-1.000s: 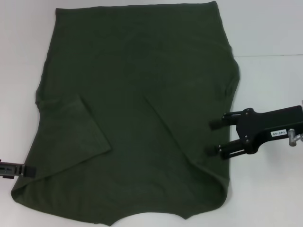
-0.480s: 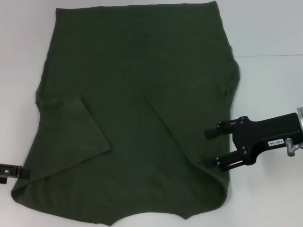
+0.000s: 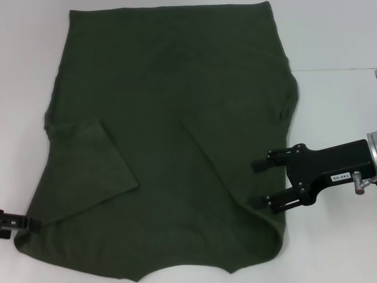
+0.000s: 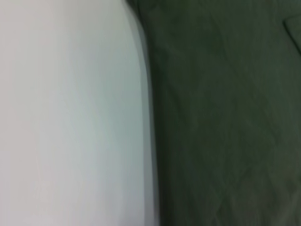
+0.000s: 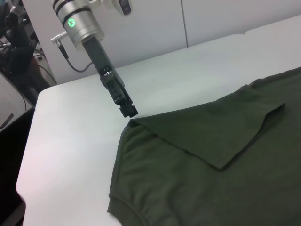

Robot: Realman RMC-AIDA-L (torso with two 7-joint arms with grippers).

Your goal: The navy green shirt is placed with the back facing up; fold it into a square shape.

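Observation:
The navy green shirt lies flat with its plain side up and covers most of the white table. Both sleeves are folded inward, one of them on the left. My right gripper is open, with its two fingers over the shirt's right edge beside the other folded sleeve. My left gripper sits at the shirt's near left corner. The right wrist view shows the left gripper with its tip touching that corner of the shirt. The left wrist view shows only the shirt's edge on the table.
Bare white table lies to the right of the shirt, and a narrow strip to its left. In the right wrist view the table's edge drops off beside dark equipment.
My right gripper has moved left and slightly nearer, so its open fingers now reach further over the shirt's right edge. The left gripper has shifted a little nearer at the left corner.

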